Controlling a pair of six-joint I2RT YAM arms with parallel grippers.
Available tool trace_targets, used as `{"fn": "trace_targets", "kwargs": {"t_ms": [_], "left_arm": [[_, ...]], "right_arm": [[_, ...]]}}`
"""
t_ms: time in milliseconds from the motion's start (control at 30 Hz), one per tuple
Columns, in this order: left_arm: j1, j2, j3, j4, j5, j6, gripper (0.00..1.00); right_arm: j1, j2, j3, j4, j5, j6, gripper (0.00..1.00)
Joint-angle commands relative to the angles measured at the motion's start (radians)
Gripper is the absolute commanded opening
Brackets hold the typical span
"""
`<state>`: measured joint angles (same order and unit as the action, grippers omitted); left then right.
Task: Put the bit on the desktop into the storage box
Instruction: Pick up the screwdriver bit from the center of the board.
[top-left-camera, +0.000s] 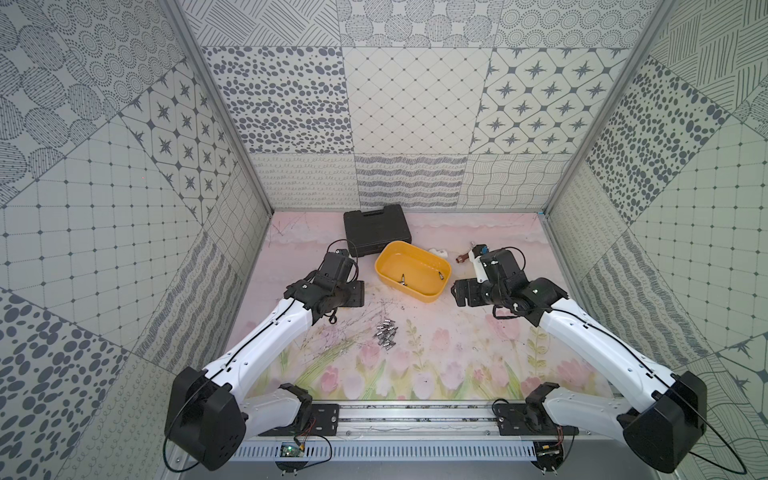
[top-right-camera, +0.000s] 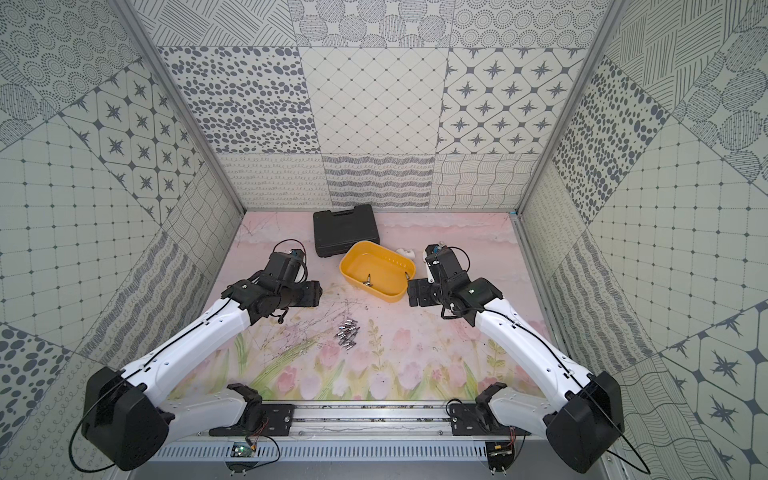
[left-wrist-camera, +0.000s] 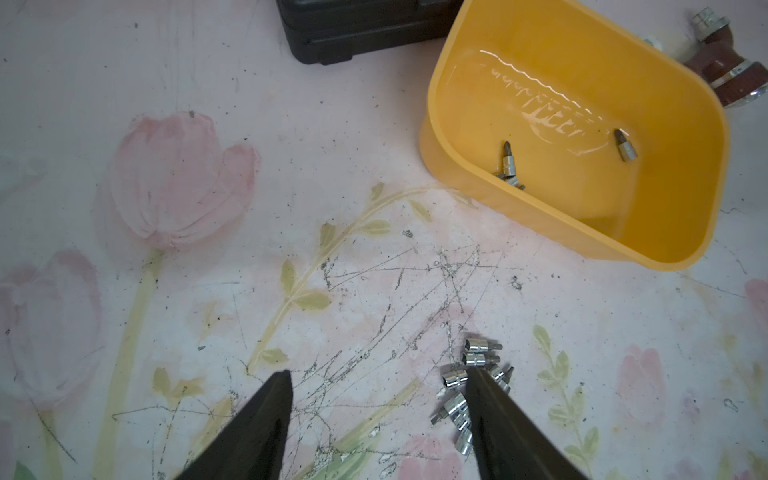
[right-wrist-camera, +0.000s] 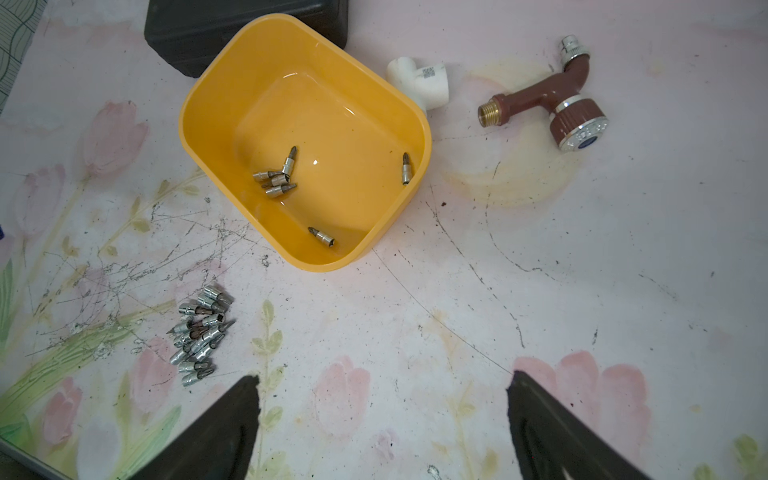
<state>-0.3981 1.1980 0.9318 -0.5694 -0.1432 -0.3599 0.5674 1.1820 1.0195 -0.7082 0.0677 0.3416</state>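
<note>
The yellow storage box (top-left-camera: 397, 257) stands mid-table with several bits (right-wrist-camera: 276, 178) lying inside it. A pile of silver bits (top-left-camera: 386, 332) (right-wrist-camera: 199, 336) rests on the desktop in front of the box. My left gripper (left-wrist-camera: 380, 374) hovers open left of the box, nothing between its fingers. In the left wrist view one finger (left-wrist-camera: 494, 415) overlaps the pile of bits (left-wrist-camera: 457, 378). My right gripper (right-wrist-camera: 384, 376) stands wide open and empty over bare table to the right of the box (right-wrist-camera: 332, 124). In both top views each gripper flanks the box (top-right-camera: 374, 262).
A black tool case (top-left-camera: 376, 230) sits behind the box, touching its far corner. A white pipe fitting (right-wrist-camera: 419, 83) and a brown tap (right-wrist-camera: 552, 104) lie right of the box. Patterned walls enclose the table on three sides.
</note>
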Motion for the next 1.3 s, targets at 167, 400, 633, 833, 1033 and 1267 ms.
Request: {"fn": "trace_targets", "kwargs": {"t_ms": [167,400,633,833,1033,1267], "left_arm": [[0.008,-0.184,-0.151,0.055,-0.132,-0.139,0.74],[0.009,-0.293,-0.258,0.085,-0.147,-0.214,0.81],[0.016,-0.319,-0.283,0.111,-0.151,-0.252,0.95],[0.113,-0.284,-0.283,0.155,-0.029,-0.273,0.99],[0.254,-0.247,-0.283,0.166,0.121,-0.278,0.99],[0.407,-0.253,-0.305,0.166,0.249,-0.278,0.99]], "right_arm": [[0.072,0.046,0.072,0.002,-0.02,-0.06,0.94],[0.161,0.119,0.13,-0.039,-0.022,-0.103,0.9],[0.27,0.236,0.215,-0.082,-0.069,-0.156,0.85],[0.368,0.349,0.277,-0.098,-0.085,-0.2,0.79],[0.462,0.466,0.341,-0.122,-0.064,-0.266,0.72],[0.532,0.601,0.411,-0.151,-0.029,-0.339,0.62]]}}
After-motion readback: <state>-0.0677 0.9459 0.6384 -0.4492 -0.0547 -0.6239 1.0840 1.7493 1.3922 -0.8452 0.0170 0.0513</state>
